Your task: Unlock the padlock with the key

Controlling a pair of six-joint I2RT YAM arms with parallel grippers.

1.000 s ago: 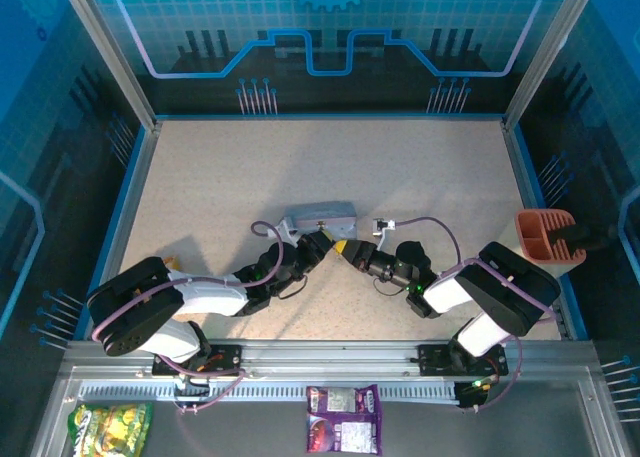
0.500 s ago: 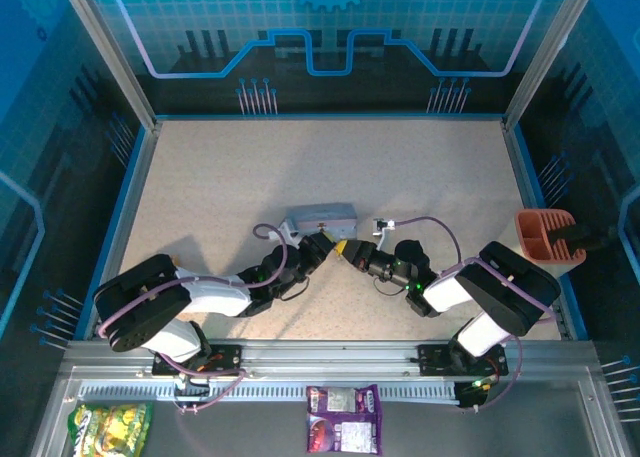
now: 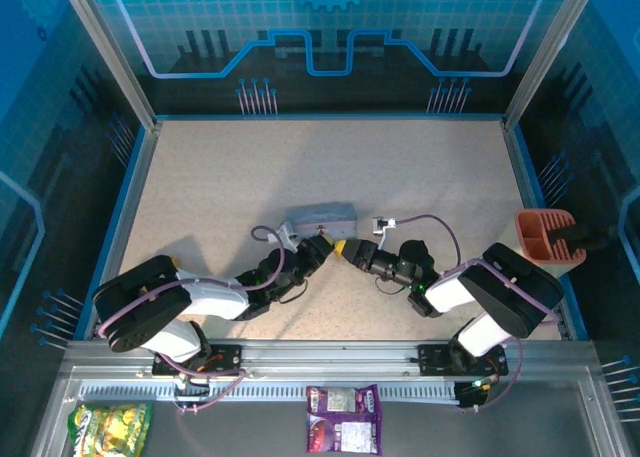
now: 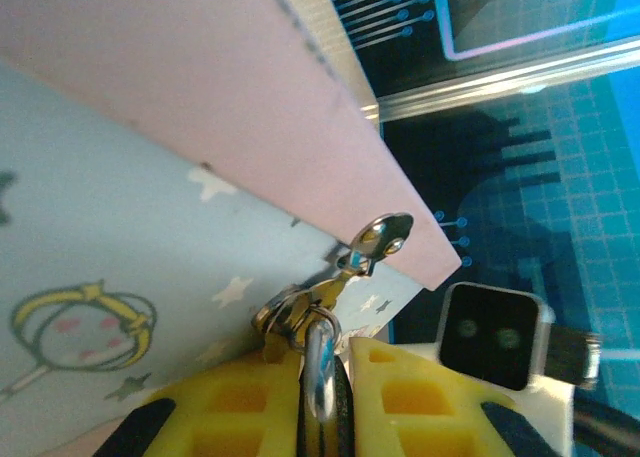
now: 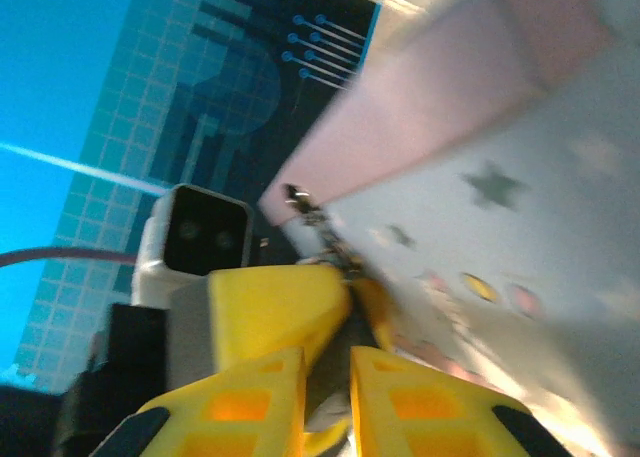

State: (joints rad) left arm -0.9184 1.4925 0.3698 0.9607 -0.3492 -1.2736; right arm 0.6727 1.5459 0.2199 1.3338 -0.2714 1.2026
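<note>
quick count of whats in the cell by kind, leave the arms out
snack packets: 2 (one green-yellow, one purple)
tin: 1
padlock: 1, its shackle hooked on the tin's clasp
orange holder: 1
total: 5

Both arms have glossy white shells over black joints: the left arm, the right arm. A thin purple cable loops along each. The fingers are yellow moulded plastic with square recesses. At four o'clock in the left wrist view sits a white-cased black camera block on the other wrist.
</note>
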